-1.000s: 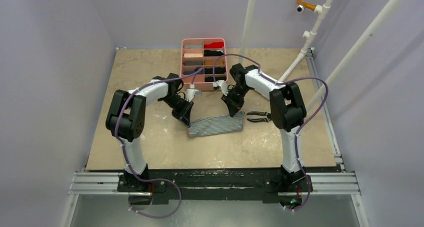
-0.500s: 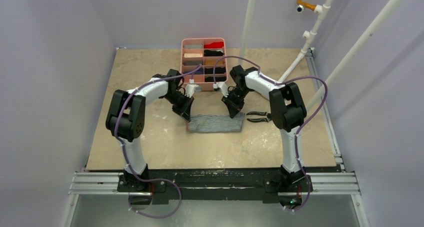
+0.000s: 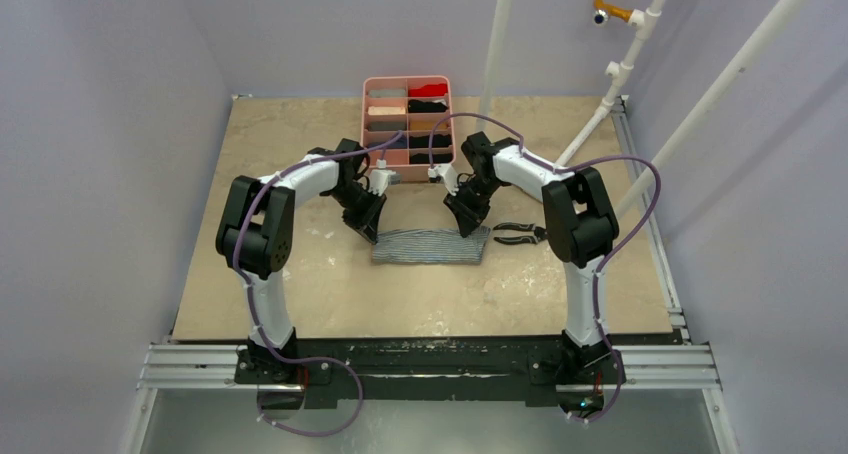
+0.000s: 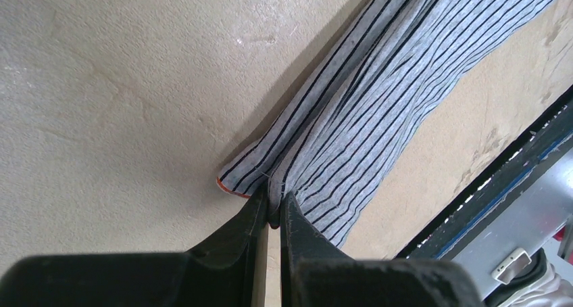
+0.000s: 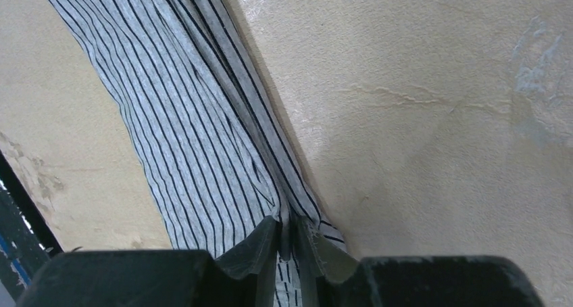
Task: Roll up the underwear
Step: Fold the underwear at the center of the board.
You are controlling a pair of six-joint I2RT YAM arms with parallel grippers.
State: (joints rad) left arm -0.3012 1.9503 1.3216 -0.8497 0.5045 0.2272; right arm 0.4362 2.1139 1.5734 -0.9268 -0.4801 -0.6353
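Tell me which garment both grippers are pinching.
The grey striped underwear on the table, pinched at its ends by the left gripper and right gripper; the other garments sit in the pink tray.

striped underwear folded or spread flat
Folded: the striped underwear lies as a narrow band, one layer lapped along its far edge, where left fingers and right fingers pinch it.
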